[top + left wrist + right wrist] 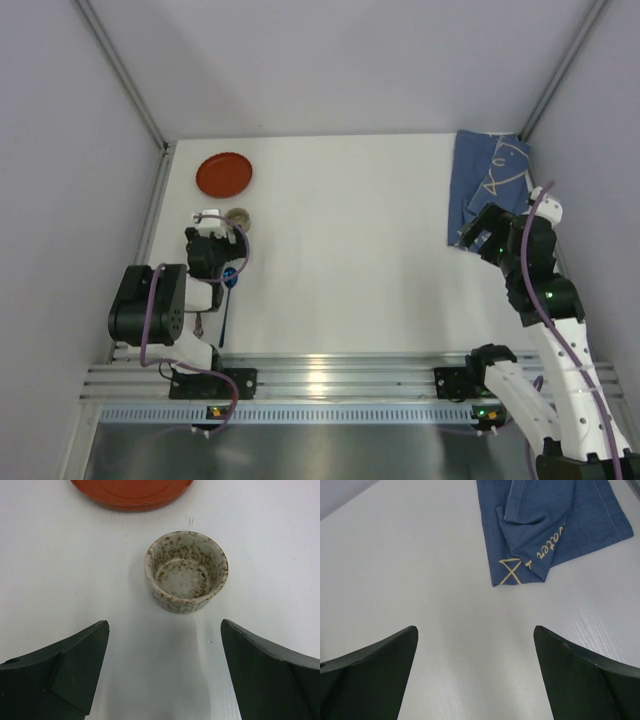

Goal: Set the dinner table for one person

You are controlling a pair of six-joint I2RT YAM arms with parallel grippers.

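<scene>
Nearest you, both arms are bolted to a ribbed aluminium rail (320, 378) at the front edge of the large flat white matte rectangular desk (350, 250), which stretches from the rail to the far walls. Beside the left arm a thin dark utensil with a blue part (224, 310) lies on the desk; you cannot tell its kind. Just beyond it your left tool (216, 224) hangs low over the desk's left side, released, its two black fingers (75, 670) spread wide with nothing between them. In the left wrist view a small round speckled cream-and-brown ceramic cup (186, 572) stands upright and empty on the desk just ahead of the fingertips, a little right of centre, touching neither. Beyond the cup, apart from it, a flat round orange-red plate (132, 491) sits near the desk's far left corner. On the right side your right tool (474, 236) is likewise released, fingers (375, 675) wide apart over bare desk, gripping nothing. Ahead of it and to its right lies a blue cloth placemat with cream line drawings (550, 525), loosely folded on itself, its nearest corner close to the tool but clear of both fingers; seen from above it occupies the desk's far right corner
</scene>
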